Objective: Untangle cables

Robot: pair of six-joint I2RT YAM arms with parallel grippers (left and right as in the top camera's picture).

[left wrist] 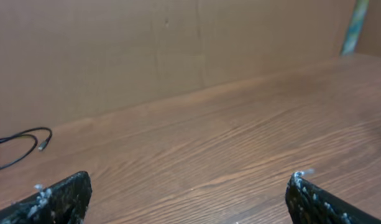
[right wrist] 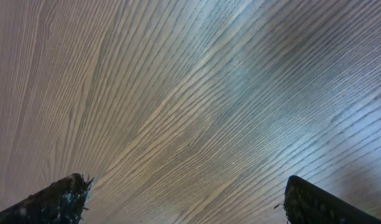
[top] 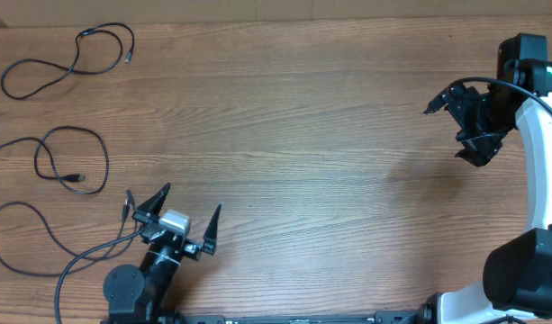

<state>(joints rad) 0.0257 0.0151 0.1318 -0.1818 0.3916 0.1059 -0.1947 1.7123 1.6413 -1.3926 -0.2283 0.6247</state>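
Observation:
Three thin black cables lie apart on the left of the wooden table in the overhead view: one at the far left corner [top: 81,36], one looped at mid left [top: 105,162], and one at the near left whose plug end [top: 127,205] lies just beside my left gripper. My left gripper [top: 192,198] is open and empty, to the right of that plug. In the left wrist view the jaws [left wrist: 187,180] are wide apart over bare wood, with a cable loop and plug [left wrist: 30,138] far off at left. My right gripper [top: 444,132] is open and empty at the right side; the right wrist view [right wrist: 185,182] shows only wood.
A brown cardboard wall [left wrist: 178,50] stands behind the table's far edge. The right arm's white body [top: 541,135] and thick black wire run along the right edge. The left arm's base [top: 131,288] sits at the front edge.

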